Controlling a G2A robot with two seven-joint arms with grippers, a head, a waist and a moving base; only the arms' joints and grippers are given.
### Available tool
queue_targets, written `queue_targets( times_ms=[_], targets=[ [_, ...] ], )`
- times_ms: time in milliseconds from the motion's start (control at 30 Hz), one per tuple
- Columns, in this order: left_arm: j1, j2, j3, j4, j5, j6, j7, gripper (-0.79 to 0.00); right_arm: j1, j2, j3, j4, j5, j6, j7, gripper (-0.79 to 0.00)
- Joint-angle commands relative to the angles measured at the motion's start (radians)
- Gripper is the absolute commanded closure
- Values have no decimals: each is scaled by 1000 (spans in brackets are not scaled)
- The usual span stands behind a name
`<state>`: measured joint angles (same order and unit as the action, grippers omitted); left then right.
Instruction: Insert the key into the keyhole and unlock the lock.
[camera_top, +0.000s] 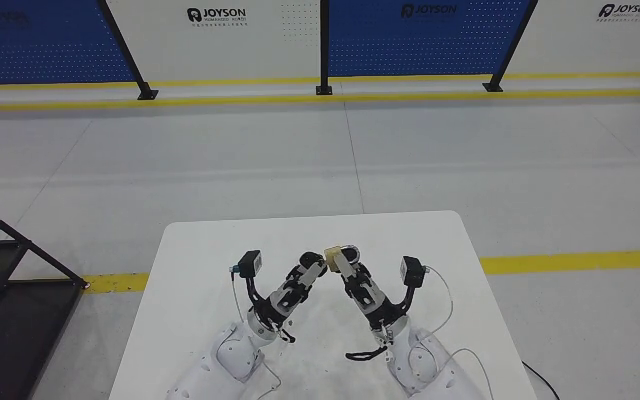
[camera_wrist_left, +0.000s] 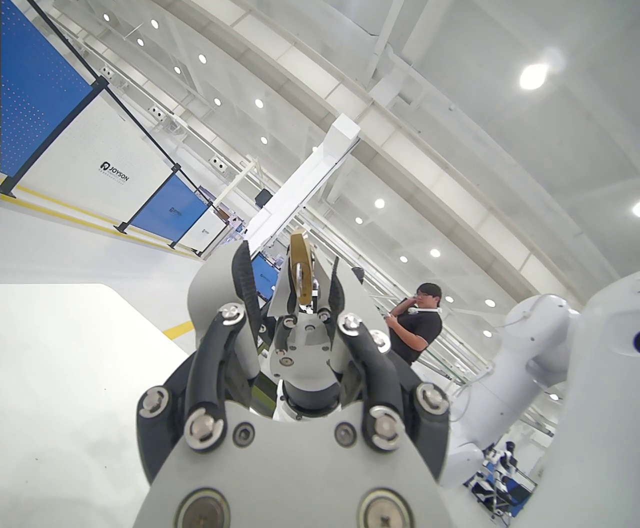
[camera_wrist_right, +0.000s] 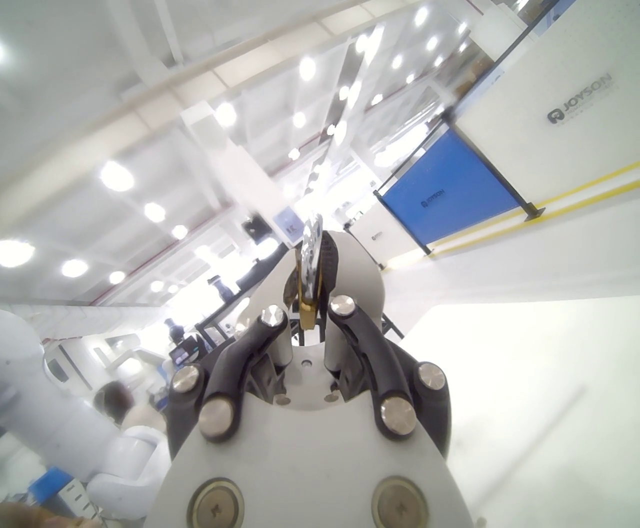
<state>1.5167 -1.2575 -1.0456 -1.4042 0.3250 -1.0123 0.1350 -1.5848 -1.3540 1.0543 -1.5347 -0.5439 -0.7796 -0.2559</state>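
A brass padlock (camera_top: 334, 255) is held above the white table (camera_top: 200, 300), with my right gripper (camera_top: 343, 262) shut on a thin part of it. In the right wrist view the padlock (camera_wrist_right: 306, 305) sits between the fingers, and a silver metal part (camera_wrist_right: 312, 240) sticks out beyond it; I cannot tell whether that is the key or the shackle. My left gripper (camera_top: 310, 262) is just left of the lock, tip to tip with the right one. Its fingers (camera_wrist_left: 245, 280) stand open, and the padlock (camera_wrist_left: 299, 265) shows between them, apart from both.
Both grippers hover over the middle of the table (camera_wrist_left: 75, 350). Yellow floor lines (camera_top: 540, 263) and blue and white barrier panels (camera_top: 420, 35) lie beyond the table's far edge. A dark rack (camera_top: 20, 280) stands at the left.
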Motion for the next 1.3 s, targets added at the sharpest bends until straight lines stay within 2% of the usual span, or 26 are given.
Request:
queue_targets(
  times_ms=[0,167,200,233,333,367,833,1067,1267],
  targets=[
    [-1,1,2,1,3,0,2,-274,0,0,0,0,-1,3,3,0],
    [-7,2,8,8,12,0,11,-225,-1,-1,-2,-1,-2,8,5,0],
    [-7,2,9,8,14,0,12,-197,0,-1,-2,-1,-3,9,5,0],
    [-8,2,10,10,18,0,14,-129,0,-1,-2,0,-5,11,4,0],
    [-10,2,12,10,34,0,19,-77,0,-1,-3,0,-7,14,5,0],
    [-10,2,9,15,44,0,28,0,0,-1,-3,0,-7,15,4,0],
    [-11,-9,7,29,161,0,132,0,-4,-2,-3,-2,-11,26,-1,0],
    [1,-22,-8,31,320,4,263,0,-15,-2,1,-13,-6,42,-1,0],
    [5,-37,-5,46,484,48,399,0,-23,-1,4,-23,-5,59,5,0]
  ],
)
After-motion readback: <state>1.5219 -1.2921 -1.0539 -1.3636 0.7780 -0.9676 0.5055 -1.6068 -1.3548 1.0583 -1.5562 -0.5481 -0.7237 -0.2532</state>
